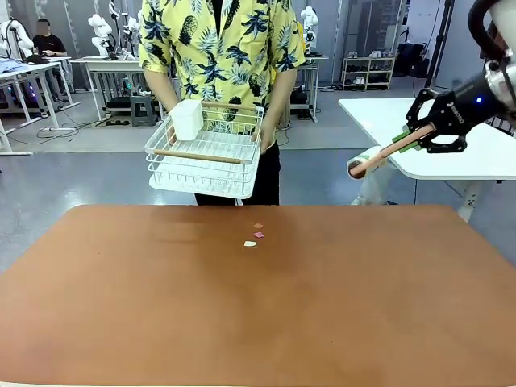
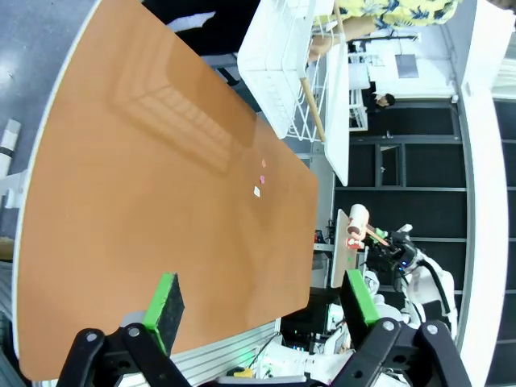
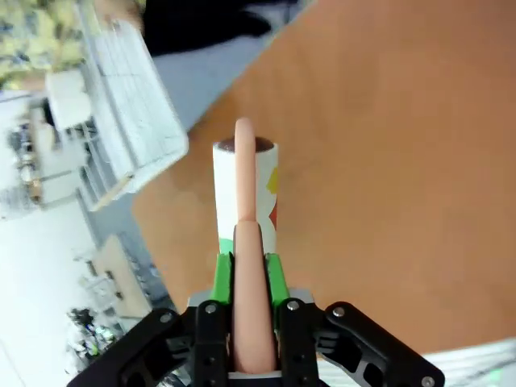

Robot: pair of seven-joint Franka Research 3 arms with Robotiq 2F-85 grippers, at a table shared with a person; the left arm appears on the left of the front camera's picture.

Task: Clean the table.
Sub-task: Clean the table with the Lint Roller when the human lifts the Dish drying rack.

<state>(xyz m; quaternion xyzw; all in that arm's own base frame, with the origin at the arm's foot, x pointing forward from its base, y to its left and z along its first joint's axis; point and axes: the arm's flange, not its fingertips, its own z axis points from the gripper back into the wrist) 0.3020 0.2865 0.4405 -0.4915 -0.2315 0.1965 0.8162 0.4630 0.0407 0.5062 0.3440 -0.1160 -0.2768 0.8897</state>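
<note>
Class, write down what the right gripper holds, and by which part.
The right gripper holds a lint roller by its pink handle.

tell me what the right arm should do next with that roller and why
Probably bring the right gripper left and down toward the small scraps lying on the table near its far edge. It is shut on the lint roller, which hangs in the air off to the right, well away from the scraps. The person holds the dish rack above the table, so the path looks free.
</note>
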